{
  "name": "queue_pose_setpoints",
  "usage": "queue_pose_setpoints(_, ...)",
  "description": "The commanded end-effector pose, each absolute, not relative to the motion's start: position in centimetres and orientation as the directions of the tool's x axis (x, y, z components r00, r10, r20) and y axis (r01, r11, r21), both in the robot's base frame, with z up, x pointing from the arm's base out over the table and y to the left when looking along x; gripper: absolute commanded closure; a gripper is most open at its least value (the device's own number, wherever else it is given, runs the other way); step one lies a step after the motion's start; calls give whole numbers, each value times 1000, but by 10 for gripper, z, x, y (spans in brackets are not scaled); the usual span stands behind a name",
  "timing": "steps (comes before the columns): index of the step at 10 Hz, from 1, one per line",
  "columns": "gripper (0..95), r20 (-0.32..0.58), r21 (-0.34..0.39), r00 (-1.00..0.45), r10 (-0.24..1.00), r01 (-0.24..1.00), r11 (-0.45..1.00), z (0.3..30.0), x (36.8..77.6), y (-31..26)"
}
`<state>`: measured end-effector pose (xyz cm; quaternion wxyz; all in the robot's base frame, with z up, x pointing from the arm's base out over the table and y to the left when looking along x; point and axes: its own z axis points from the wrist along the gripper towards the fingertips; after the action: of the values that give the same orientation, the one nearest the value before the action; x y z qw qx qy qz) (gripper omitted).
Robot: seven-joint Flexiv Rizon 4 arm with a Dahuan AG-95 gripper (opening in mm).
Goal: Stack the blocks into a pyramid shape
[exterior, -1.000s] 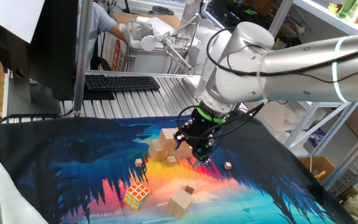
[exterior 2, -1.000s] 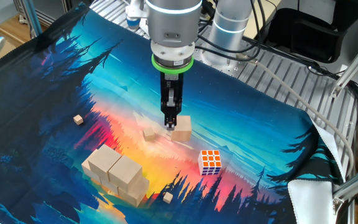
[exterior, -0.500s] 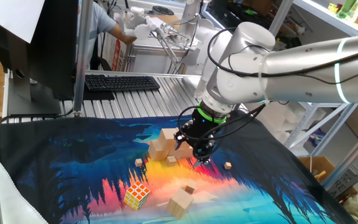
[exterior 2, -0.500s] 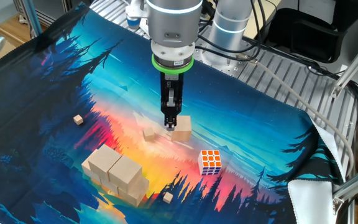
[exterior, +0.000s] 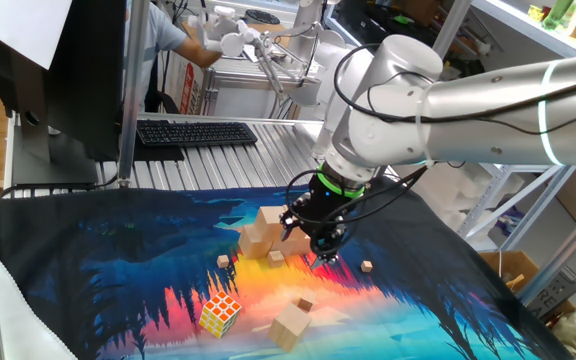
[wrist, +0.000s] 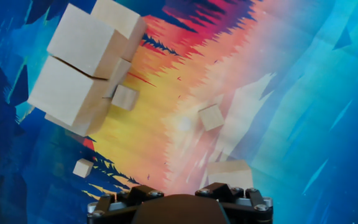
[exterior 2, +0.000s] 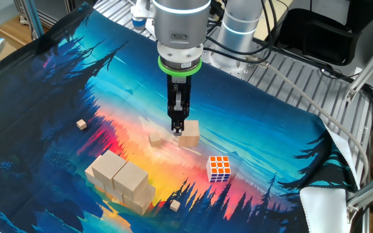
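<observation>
Several pale wooden blocks (exterior: pixel 258 235) are stacked in two layers on the painted cloth; the same stack (exterior 2: pixel 123 180) shows in the other fixed view and at the upper left of the hand view as the pile (wrist: pixel 82 62). One loose block (exterior 2: pixel 189 134) lies apart from it, also seen as the single block (exterior: pixel 290 325) and, half hidden by the hand, at the bottom edge (wrist: pixel 229 174). My gripper (exterior 2: pixel 177 129) hangs above the cloth, pointing down just left of the loose block, open with nothing between its fingers (exterior: pixel 325 252).
A multicoloured puzzle cube (exterior 2: pixel 219 168) sits right of the loose block. Tiny wooden cubes lie scattered: one (exterior 2: pixel 155 138) left of the gripper, one (exterior 2: pixel 81 124) far left, one (exterior 2: pixel 174 205) at the front. A keyboard (exterior: pixel 196 131) lies on the metal table beyond the cloth.
</observation>
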<state>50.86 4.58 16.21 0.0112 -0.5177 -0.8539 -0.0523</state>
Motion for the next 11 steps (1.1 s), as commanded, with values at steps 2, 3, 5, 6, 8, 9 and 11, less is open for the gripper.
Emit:
queue_pose_setpoints(2,190,-3,26,-394,919,919,394,124,710,28)
queue_pose_setpoints(3,190,-3,26,-392,920,920,392,120,702,30)
queue_pose_setpoints(5,190,0,32,-386,922,922,386,111,686,36)
queue_pose_setpoints(6,190,1,31,-379,925,925,379,109,682,37)
queue_pose_setpoints(8,190,21,32,-375,927,927,374,115,680,37)
queue_pose_setpoints(9,190,28,32,-370,929,929,369,117,680,36)
queue_pose_setpoints(11,190,37,35,-359,933,933,358,119,679,37)
